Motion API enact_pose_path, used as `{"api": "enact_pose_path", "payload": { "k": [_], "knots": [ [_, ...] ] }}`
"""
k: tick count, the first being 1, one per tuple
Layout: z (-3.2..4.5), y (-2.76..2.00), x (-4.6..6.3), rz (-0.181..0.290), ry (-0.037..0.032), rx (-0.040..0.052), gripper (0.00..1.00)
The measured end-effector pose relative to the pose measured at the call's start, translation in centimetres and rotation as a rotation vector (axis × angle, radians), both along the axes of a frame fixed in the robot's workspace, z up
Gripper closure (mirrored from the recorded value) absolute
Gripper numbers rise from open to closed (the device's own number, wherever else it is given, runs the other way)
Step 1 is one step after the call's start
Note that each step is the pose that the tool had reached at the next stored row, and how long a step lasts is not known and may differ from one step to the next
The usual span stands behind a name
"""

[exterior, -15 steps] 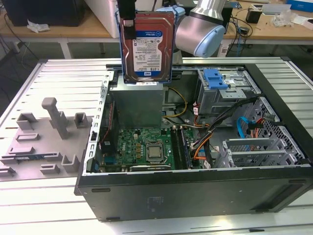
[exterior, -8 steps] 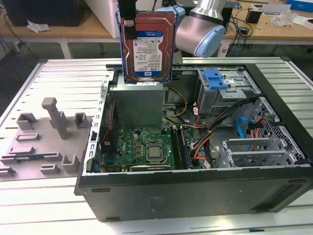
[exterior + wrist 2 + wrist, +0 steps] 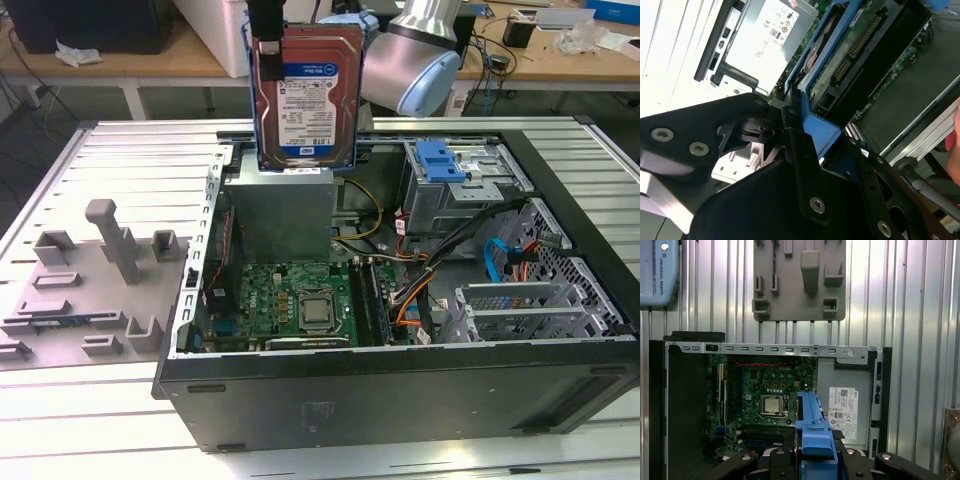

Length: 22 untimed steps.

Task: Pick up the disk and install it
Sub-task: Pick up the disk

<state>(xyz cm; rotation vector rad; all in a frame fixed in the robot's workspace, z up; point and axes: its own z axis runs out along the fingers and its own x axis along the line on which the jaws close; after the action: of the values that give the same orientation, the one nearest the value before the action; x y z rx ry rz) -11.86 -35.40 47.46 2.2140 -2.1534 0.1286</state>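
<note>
Above the open computer case, the gripper is pinching the disk by its blue carrier rail. The disk is hanging upright, just over the grey power supply box.

The black hand sits in the foreground, its body dotted with silver screws. In the middle of the frame its fingers pinch the blue rail of the disk. The disk stretches away from the camera, tilted, with a row of connector pins along it. Beyond it on one side lies a grey power supply box with a white label. A green circuit board lies on the other side. The pale ribbed surface lies past the box.
</note>
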Motion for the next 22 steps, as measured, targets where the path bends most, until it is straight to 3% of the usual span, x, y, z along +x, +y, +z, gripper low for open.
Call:
{"api": "enact_pose_path", "payload": {
  "k": [14,19,22],
  "knots": [
    [0.05,-2.53,4.2,-0.002,0.0,0.0055,0.63],
    [0.2,-3.18,5.7,-0.002,0.0,0.0257,0.63],
    [0.29,-3.8,6.7,-0.002,0.0001,0.0391,0.63]
  ]
}}
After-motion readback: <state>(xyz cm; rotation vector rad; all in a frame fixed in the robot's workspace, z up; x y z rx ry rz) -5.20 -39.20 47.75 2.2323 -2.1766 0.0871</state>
